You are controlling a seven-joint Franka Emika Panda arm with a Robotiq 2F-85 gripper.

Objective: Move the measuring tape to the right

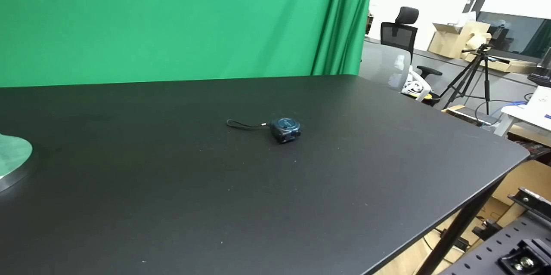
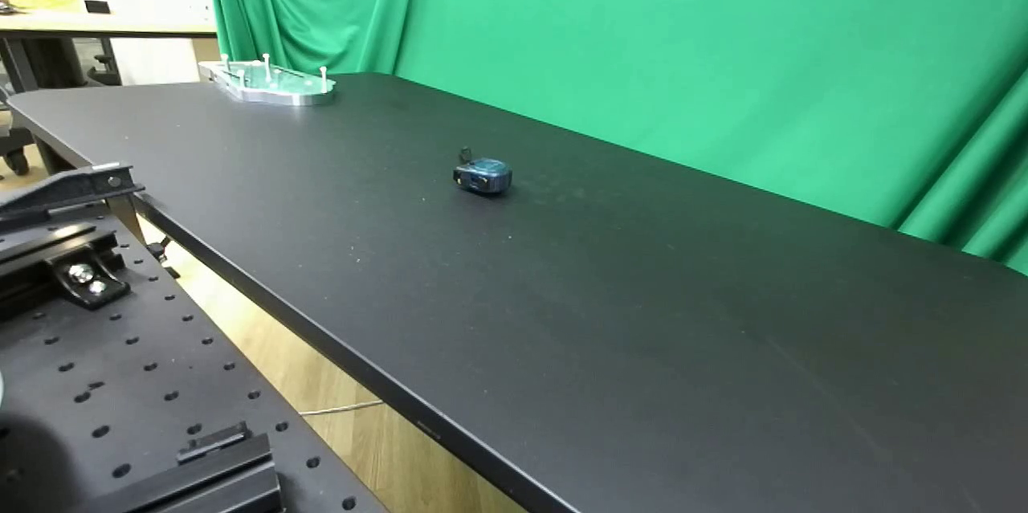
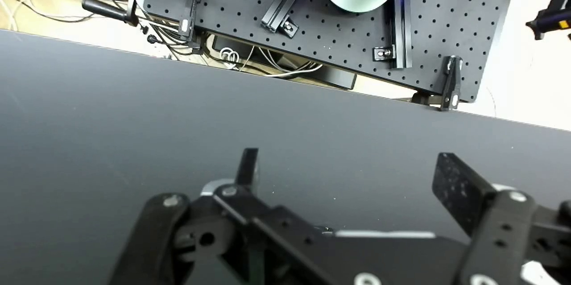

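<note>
Your measuring tape (image 1: 285, 130), dark blue, round face up, near frame centre in an exterior view, strap (image 1: 246, 126) trailing left.

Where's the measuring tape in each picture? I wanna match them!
In an exterior view: the measuring tape is just right of middle.
In an exterior view: the measuring tape is just above and left of middle.
Wrist view: unsure; maybe the tiny dark bit peeking past the gripper.
Landmark in all three: the board with holes.
</note>
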